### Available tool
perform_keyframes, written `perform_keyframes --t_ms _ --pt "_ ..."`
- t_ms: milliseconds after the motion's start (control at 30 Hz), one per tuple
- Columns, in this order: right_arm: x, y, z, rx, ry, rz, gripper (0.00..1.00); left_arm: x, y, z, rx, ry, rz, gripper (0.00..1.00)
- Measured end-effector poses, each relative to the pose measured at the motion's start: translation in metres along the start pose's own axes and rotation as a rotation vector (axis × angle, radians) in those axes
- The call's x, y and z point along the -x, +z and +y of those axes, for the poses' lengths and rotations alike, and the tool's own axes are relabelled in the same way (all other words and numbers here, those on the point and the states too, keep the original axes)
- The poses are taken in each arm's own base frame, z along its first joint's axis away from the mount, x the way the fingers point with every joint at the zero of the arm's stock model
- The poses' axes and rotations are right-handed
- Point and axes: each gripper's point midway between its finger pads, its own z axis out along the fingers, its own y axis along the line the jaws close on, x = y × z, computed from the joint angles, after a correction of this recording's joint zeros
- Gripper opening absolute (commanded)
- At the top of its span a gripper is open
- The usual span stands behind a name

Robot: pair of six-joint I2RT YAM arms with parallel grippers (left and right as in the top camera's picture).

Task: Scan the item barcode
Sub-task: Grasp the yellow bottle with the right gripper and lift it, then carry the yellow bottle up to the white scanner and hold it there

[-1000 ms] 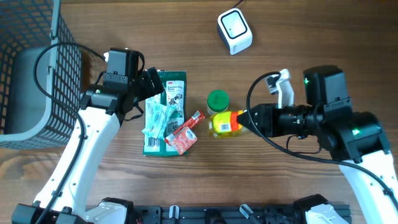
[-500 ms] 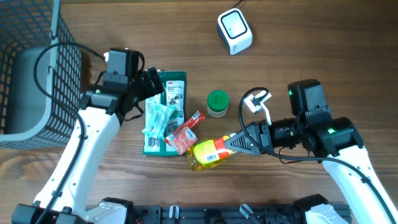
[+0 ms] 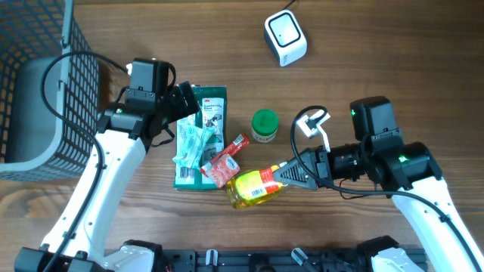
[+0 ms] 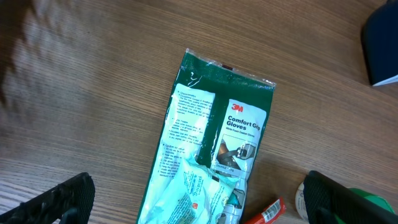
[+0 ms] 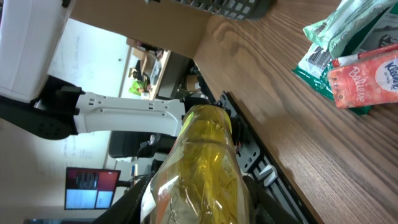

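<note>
I hold the clear yellow plastic bottle with the red-and-white label (image 3: 257, 187) in my right claw (image 3: 281, 175), which is closed partway around its capped end. The bottle lies nearly level, its base pointing toward 8 o'clock. In my right wrist view the bottle (image 5: 205, 168) fills the lower middle between my fingers. Whether it touches the wooden table (image 3: 378, 45) I cannot tell.

My right forearm runs in from 5 o'clock toward 11 o'clock, low along the table's near half. The wrist is rolled, so the table edge stands slanted in that camera.

Just at 10 o'clock of the bottle lies a red sachet (image 3: 221, 168), resting on a flat green glove packet (image 3: 200, 128). At 12 o'clock of the bottle stands a small jar with a green lid (image 3: 265, 126). Well beyond it, at about 1 o'clock, sits the white box-shaped barcode scanner (image 3: 285, 38).

My left arm rises from 7 o'clock and bends toward 1 o'clock. My left claw (image 3: 184, 100) hangs above the packet's top end, spread wide and holding nothing, with its black fingers (image 4: 68, 196) at the frame's lower corners. A dark wire basket (image 3: 38, 75) stands at 9 o'clock of that arm.
</note>
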Motion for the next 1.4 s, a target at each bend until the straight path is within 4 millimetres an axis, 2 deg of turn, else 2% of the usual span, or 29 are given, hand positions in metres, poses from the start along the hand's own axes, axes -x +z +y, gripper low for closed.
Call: perform_keyframes --t_ms 667,800,933,1100,1300,1400 --pt "0.0 0.0 0.0 -0.001 0.018 0.001 0.04 0.0 0.0 0.0 0.0 0.0 0.0 1.0" --pt "0.004 0.0 -0.006 -0.038 0.017 -0.013 0.04 0.0 0.0 0.0 0.0 0.0 0.0 1.0" --pt "0.017 -0.002 -0.019 -0.116 0.021 -0.061 0.04 0.0 0.0 0.0 0.0 0.0 0.0 1.0" --pt "0.024 -0.007 -0.042 -0.254 0.055 -0.104 0.04 0.0 0.0 0.0 0.0 0.0 0.0 1.0" --pt "0.033 -0.023 -0.081 -0.494 0.069 -0.174 0.04 0.0 0.0 0.0 0.0 0.0 0.0 1.0" --pt "0.038 -0.028 -0.087 -0.539 0.057 -0.199 0.04 0.0 0.0 0.0 0.0 0.0 0.0 1.0"
